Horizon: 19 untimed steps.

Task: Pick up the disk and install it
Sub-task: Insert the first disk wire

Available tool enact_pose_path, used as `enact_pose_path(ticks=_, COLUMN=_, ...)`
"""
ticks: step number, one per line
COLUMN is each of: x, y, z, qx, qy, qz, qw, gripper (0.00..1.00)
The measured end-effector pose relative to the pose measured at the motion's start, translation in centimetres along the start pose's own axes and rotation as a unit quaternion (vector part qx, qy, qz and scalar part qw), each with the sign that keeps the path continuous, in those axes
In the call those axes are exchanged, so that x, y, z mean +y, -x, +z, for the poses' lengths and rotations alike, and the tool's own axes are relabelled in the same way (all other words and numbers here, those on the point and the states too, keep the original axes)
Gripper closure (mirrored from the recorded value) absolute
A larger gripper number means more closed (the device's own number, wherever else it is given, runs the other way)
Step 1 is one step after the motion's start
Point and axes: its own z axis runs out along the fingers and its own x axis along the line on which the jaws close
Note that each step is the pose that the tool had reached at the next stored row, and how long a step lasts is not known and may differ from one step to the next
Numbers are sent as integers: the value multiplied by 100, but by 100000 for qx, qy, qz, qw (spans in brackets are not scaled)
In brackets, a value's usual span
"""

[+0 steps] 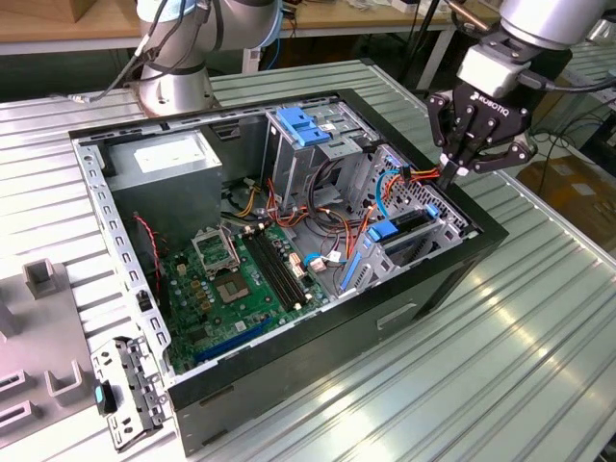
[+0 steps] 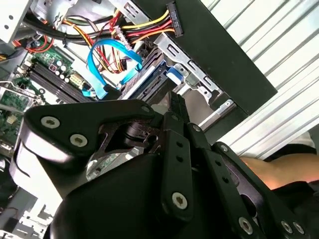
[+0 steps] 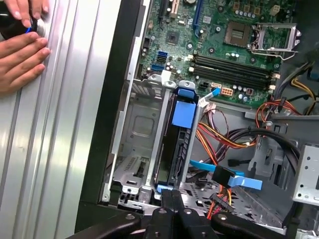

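The disk point(image 3: 177, 144) is seen standing on edge inside the metal bay point(image 3: 137, 134) at one corner of the open computer case point(image 1: 452, 279). Blue tabs are seen at the ends of its dark caddy. In the exterior view that bay lies at the corner of the case toward the exterior view's right, and the disk point(image 1: 402, 225) is lodged in it.

The gripper point(image 1: 450, 175) is held just above that corner. It is fully closed, and nothing is gripped in it. In the first wrist view the closed tips of the gripper point(image 3: 172, 194) are placed right at the near end of the disk; whether contact is made cannot be told. In the second wrist view the gripper point(image 2: 175, 102) is pointed at the disk point(image 2: 149, 79), near a looped blue cable point(image 2: 97, 64).

The motherboard point(image 1: 231, 289) is exposed on the floor of the case. The case is set on a ribbed metal desk point(image 1: 539, 366). A person's hand point(image 3: 20, 57) is rested on the desk, near the case's outer wall.
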Motion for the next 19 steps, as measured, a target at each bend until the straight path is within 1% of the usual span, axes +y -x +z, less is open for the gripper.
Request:
enact_pose_path(ticks=1, x=-7, y=1, z=-1, qx=5, qy=-2, qz=-110, qw=100000, gripper=89)
enact_pose_path(ticks=2, x=-33, y=3, z=0, qx=4, qy=-11, qz=-345, qw=99999, gripper=89)
enact_pose_path(ticks=4, x=-47, y=2, z=1, qx=1, qy=-30, qz=-1200, qw=99993, gripper=89)
enact_pose_path(ticks=6, x=-53, y=1, z=4, qx=-15, qy=-63, qz=-2622, qw=99966, gripper=89)
enact_pose_path(ticks=9, x=-72, y=-4, z=6, qx=-25, qy=-106, qz=-4527, qw=99897, gripper=89)
enact_pose_path(ticks=10, x=-91, y=-7, z=7, qx=-33, qy=-117, qz=-4763, qw=99886, gripper=89)
enact_pose_path(ticks=11, x=-125, y=-6, z=8, qx=-44, qy=-123, qz=-4874, qw=99881, gripper=89)
enact_pose_path(ticks=12, x=-162, y=16, z=7, qx=-38, qy=-126, qz=-5037, qw=99873, gripper=89)
enact_pose_path(ticks=14, x=-199, y=54, z=6, qx=-36, qy=-131, qz=-5410, qw=99853, gripper=89)
enact_pose_path(ticks=19, x=-255, y=116, z=5, qx=-48, qy=-152, qz=-6198, qw=99808, gripper=89)
